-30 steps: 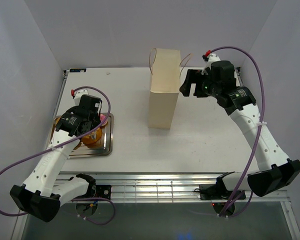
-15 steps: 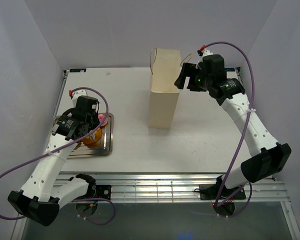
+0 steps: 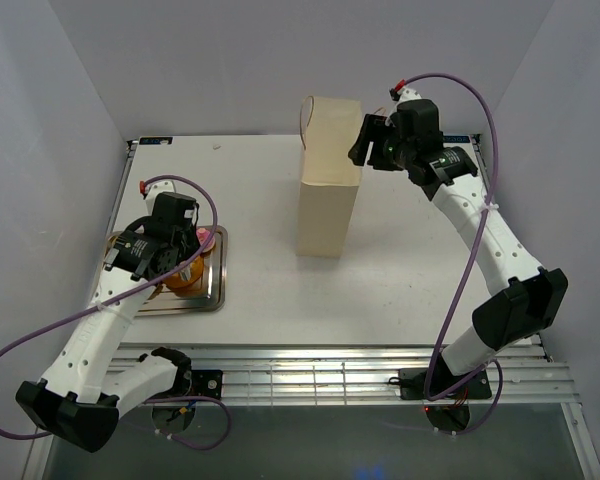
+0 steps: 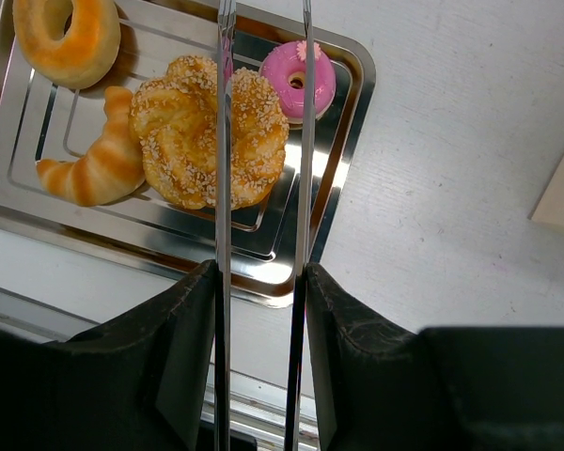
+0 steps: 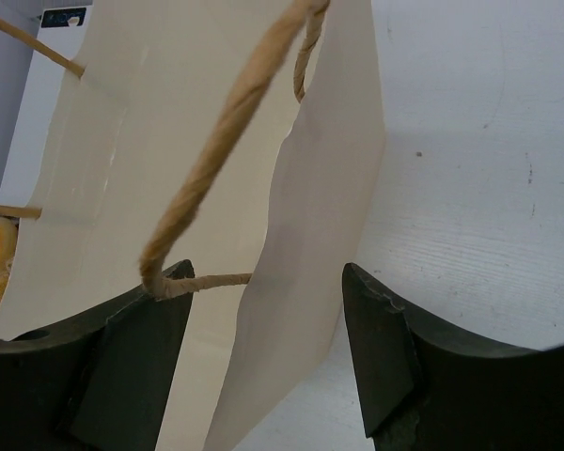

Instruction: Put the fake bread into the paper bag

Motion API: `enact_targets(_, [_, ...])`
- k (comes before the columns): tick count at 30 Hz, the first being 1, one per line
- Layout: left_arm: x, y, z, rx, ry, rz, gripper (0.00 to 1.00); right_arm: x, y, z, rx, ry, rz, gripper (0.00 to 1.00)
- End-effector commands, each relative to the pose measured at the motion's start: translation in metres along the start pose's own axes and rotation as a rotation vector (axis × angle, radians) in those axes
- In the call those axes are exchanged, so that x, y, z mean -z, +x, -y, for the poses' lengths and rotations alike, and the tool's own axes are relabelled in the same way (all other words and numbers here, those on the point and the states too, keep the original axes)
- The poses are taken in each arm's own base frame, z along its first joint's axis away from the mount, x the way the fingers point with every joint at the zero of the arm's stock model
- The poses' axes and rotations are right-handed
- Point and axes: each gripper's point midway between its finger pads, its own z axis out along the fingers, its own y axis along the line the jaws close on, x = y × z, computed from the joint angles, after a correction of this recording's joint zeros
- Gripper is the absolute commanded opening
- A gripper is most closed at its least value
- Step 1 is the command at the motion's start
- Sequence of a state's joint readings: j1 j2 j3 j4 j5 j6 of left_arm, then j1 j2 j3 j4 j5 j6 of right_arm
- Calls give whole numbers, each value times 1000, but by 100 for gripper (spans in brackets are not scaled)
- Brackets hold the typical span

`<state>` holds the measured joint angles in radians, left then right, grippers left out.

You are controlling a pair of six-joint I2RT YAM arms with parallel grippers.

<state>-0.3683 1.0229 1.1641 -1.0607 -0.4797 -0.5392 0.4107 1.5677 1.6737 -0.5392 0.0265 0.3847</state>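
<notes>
I see my left end effector (image 4: 258, 274) clamping tweezers (image 4: 305, 141) over the fake bread (image 4: 174, 132), which lies in the tray (image 4: 343, 178) (beside a pink donut (image 4: 298, 83)). My right end effector (image 5: 268, 272) gapes astride the upright paper bag's (image 3: 328, 190) rim.

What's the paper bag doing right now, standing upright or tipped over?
Upright. The paper bag stands on its base on the table, mouth end up. The right gripper straddles its top edge, fingers apart.
</notes>
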Motion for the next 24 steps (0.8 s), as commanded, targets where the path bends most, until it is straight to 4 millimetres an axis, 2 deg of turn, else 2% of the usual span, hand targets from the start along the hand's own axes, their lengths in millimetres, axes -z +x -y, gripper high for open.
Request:
enact_targets(1, [2,-5,1,21,21,31,50,22,-43,-19,12,-58,160,70])
enact_targets(7, [1,-4,3,21,27,29,50,24,-59,-23,-25,-59,216,70])
enact_targets(11, [4,-6,2,22,31,39,50,26,-71,-20,-46,-30,255,66])
enact_targets(14, [6,-6,0,22,31,42,50,27,-82,-24,-54,-39,277,58])
enact_targets(20, [7,-3,-3,26,25,40,50,24,-102,-30,-56,-61,300,32])
enact_targets(24, [6,-2,-4,29,18,37,50,15,-103,-38,-42,-98,284,18])
